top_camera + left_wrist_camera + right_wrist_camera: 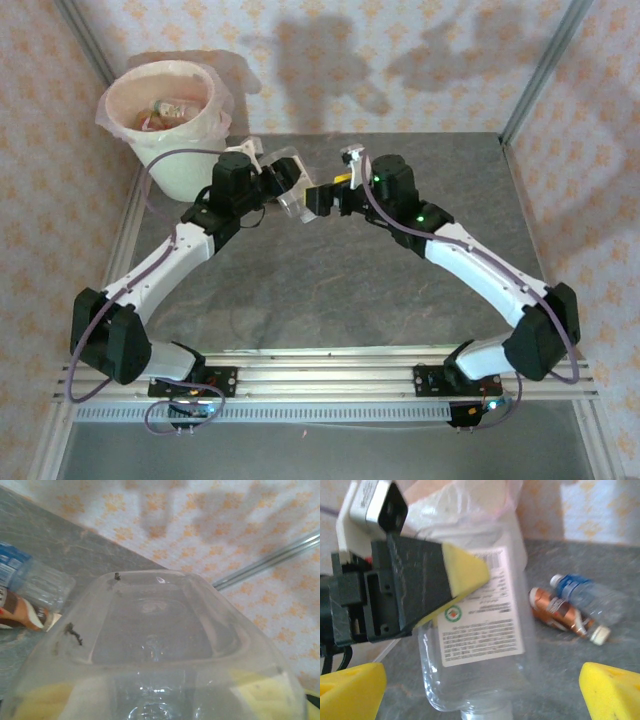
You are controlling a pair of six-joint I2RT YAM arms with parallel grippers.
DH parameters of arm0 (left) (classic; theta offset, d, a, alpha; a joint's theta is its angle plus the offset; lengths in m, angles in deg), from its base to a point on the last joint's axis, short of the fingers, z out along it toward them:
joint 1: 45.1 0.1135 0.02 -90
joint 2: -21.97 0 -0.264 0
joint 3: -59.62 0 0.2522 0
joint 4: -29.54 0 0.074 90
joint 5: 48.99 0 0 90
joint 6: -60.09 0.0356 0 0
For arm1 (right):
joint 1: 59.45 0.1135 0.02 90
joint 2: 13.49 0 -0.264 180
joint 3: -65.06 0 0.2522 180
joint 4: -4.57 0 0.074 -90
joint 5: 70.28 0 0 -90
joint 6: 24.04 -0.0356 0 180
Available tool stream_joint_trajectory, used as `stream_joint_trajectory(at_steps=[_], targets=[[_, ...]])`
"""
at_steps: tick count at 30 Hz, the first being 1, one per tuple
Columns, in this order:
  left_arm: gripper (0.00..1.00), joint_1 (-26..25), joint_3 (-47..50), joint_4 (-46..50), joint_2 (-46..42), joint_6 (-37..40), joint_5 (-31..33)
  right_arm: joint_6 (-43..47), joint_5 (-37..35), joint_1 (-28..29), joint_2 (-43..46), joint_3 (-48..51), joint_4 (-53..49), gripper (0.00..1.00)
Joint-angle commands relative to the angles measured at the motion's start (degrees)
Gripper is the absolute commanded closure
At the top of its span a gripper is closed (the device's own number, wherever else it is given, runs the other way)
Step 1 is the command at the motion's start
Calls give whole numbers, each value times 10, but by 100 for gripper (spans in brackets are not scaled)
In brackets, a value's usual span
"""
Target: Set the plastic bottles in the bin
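In the upper left of the overhead view stood the white bin (188,140), lined with a pale pink bag. A few bottles (168,108) already lay inside it, so part of the job looked done.

Just right of the bin, near the middle of that view, the left gripper (276,189) was pinching a clear bottle (482,630) with a white printed label. The right wrist view showed one of its yellow pads (467,572) pressed flat against the bottle's side. The left wrist view looked straight onto the bottle's clear body, with yellow pads at both lower corners.

Further right, facing it, the right gripper (320,197) was spread wide. Its yellow pads (610,690) sat at the two lower corners of the right wrist view, apart from the bottle, whose neck hung between them. The bottle seemed to be carried by the left gripper alone, above the grey table (330,300) and not yet over the bin.

At the right of the right wrist view, a blue-labelled bottle (587,595) and a brown-labelled bottle (560,612) lay side by side on the table. At least three bottles therefore appeared left to bin: the held one and these two.
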Motion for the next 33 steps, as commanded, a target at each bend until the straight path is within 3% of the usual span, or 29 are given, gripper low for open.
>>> stream_joint_trajectory(at_steps=[1,7,14,23,30,33], targets=[[43,6,-29,46,-42,55,74,8,-98,1,43,25,39,1],[44,14,-118,161,-76,142,308,4,-184,1,92,91,117,1],[42,42,-203,76,-69,324,482,14,-234,0,100,93,89,1],[42,172,-269,-26,18,399,503,3,-272,0,100,91,66,1],[40,228,-381,-12,132,499,484,2,-284,0,103,91,41,1],[39,250,-413,8,172,506,481,0,-288,0,103,93,41,1]])
